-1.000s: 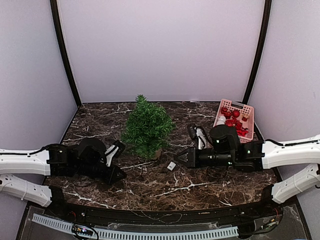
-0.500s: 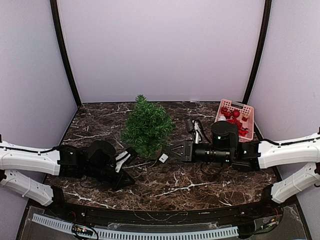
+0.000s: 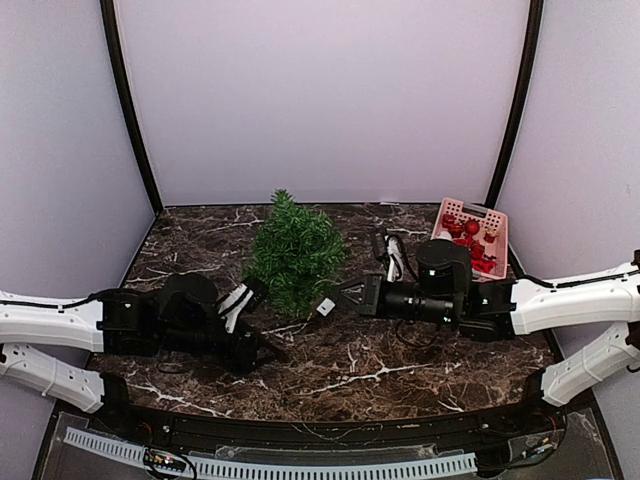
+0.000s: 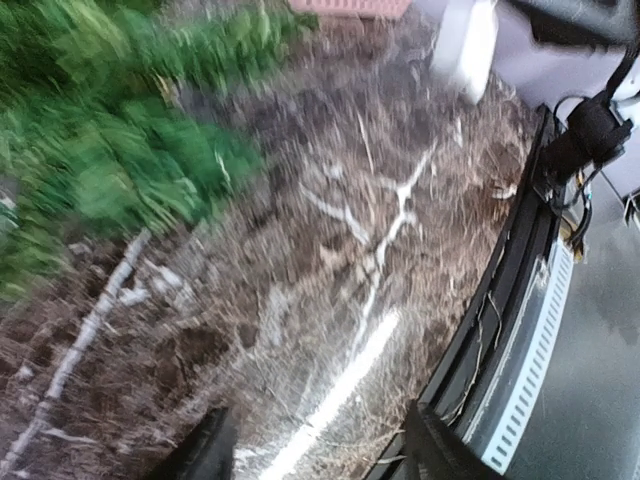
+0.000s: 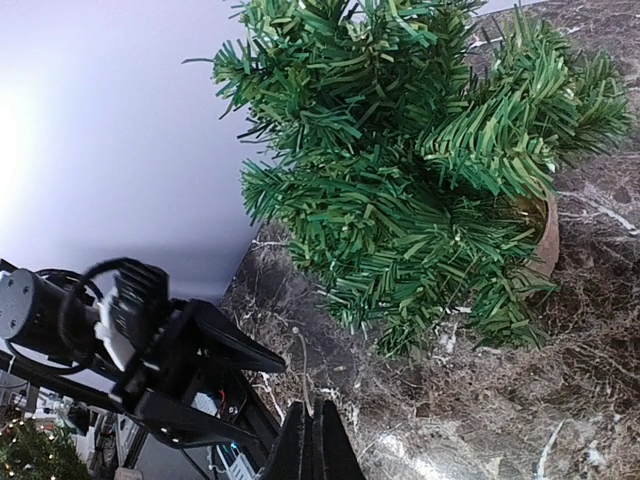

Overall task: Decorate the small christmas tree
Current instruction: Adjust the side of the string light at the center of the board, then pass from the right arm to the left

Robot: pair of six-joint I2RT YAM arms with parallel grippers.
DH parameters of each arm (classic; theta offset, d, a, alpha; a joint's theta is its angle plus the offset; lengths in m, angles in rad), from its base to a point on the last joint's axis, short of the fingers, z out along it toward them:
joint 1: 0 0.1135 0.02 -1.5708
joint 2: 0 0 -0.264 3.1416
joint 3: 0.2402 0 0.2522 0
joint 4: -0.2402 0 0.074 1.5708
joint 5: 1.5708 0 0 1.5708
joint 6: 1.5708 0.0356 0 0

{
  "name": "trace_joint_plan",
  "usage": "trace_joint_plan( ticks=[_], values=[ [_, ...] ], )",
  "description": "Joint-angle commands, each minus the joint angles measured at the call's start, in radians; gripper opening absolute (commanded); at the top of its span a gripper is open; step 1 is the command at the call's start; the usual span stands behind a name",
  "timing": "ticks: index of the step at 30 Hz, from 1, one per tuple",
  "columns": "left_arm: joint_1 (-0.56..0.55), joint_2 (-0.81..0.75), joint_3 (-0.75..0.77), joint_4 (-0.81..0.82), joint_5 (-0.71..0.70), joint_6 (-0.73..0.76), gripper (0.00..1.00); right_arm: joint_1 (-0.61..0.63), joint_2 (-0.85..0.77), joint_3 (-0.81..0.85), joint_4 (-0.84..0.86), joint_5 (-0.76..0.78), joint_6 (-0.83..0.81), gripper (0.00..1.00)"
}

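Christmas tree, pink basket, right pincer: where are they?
small christmas tree (image 3: 295, 250), top view, middle of its green branches.
pink basket (image 3: 449, 207), top view, its far left corner.
right pincer (image 5: 313, 415), right wrist view, between its shut fingertips.

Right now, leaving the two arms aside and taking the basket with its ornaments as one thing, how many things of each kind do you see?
Small christmas tree: 1
Pink plastic basket: 1
Small white item near the tree's base: 1
Total: 3
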Motion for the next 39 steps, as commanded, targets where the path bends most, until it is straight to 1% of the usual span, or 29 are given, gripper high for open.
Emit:
trace_joint_plan(
  ticks=[1,3,5,7,10,13,16,18,23,25,30,34,36,37,38,39],
  values=[
    [-0.003,-0.126,0.05,-0.057,-0.116,-0.011,0.7,0.01,0.008,0.045,0.008,0.043,-0.007,0.0],
    [-0.003,-0.168,0.061,-0.07,-0.125,-0.013,0.75,0.011,0.012,0.044,0.01,0.037,-0.01,0.0],
    [-0.003,-0.188,0.082,-0.064,-0.121,-0.021,0.77,0.011,0.013,0.043,0.013,0.031,-0.011,0.0],
    [-0.003,-0.183,0.111,-0.046,-0.1,-0.028,0.78,0.016,0.013,0.044,0.024,0.021,-0.017,0.0],
    [-0.003,-0.132,0.158,-0.013,-0.077,-0.048,0.78,0.022,0.015,0.055,0.032,0.004,-0.034,0.0],
    [-0.003,-0.077,0.209,0.048,-0.045,-0.063,0.76,0.031,0.022,0.07,0.026,0.006,-0.04,0.0],
    [-0.003,-0.018,0.22,0.153,0.027,-0.066,0.72,0.041,0.03,0.078,0.032,0.008,-0.038,0.0],
    [-0.003,0.012,0.22,0.2,0.064,-0.072,0.68,0.047,0.033,0.078,0.047,0.007,-0.035,0.0],
    [-0.003,0.079,0.226,0.246,0.107,-0.087,0.67,0.062,0.047,0.087,0.084,-0.01,-0.035,0.0],
    [-0.003,0.097,0.232,0.239,0.099,-0.087,0.69,0.065,0.051,0.092,0.093,-0.028,-0.037,0.0],
    [-0.003,0.127,0.252,0.184,0.028,-0.073,0.74,0.071,0.058,0.107,0.097,-0.049,-0.054,0.0],
    [-0.003,0.141,0.253,0.185,0.018,-0.065,0.74,0.075,0.061,0.117,0.099,-0.062,-0.062,0.0],
    [-0.003,0.15,0.255,0.188,0.022,-0.063,0.7,0.075,0.062,0.118,0.099,-0.061,-0.064,0.0],
    [-0.003,0.152,0.258,0.188,0.026,-0.063,0.65,0.074,0.064,0.118,0.099,-0.06,-0.064,0.0],
    [-0.003,0.157,0.259,0.188,0.027,-0.063,0.63,0.075,0.064,0.118,0.099,-0.06,-0.064,0.0],
    [-0.003,0.159,0.26,0.188,0.027,-0.063,0.59,0.075,0.062,0.118,0.1,-0.06,-0.065,0.0]
  ],
)
